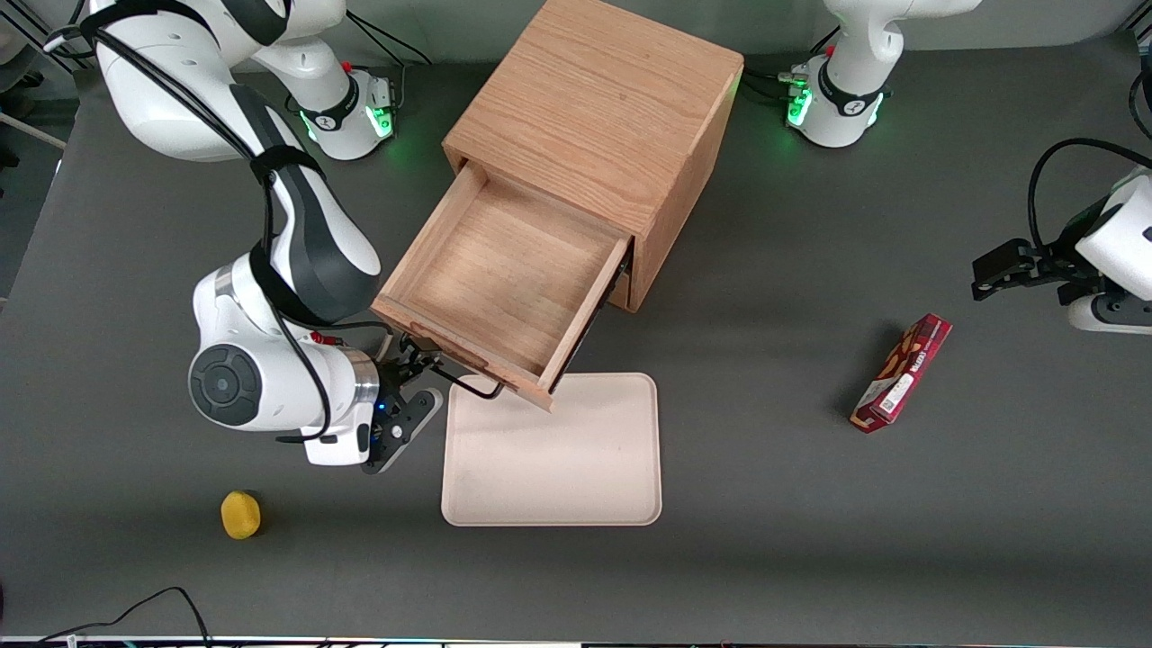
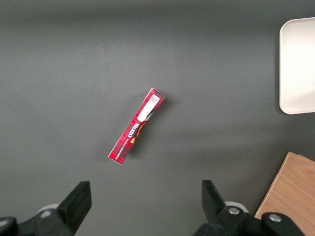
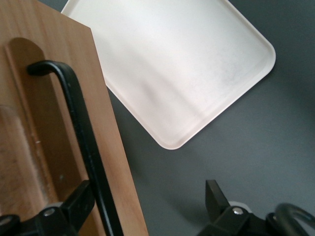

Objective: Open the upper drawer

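From the front, the upper drawer (image 1: 504, 283) stands pulled well out of the oak cabinet (image 1: 598, 117), its front overhanging the cream tray (image 1: 553, 450). The gripper (image 1: 423, 364) sits at the black bar handle (image 1: 468, 382), near the working arm's end of it.

In the right wrist view the fingers (image 3: 74, 206) are spread, one on each side of the handle (image 3: 83, 142), apparently not clamping it. Backing away at a slant could snag the bar and drag the cabinet. The lower drawer is hidden beneath.

The left wrist view shows a red snack box (image 2: 137, 126) and corners of the tray and cabinet.
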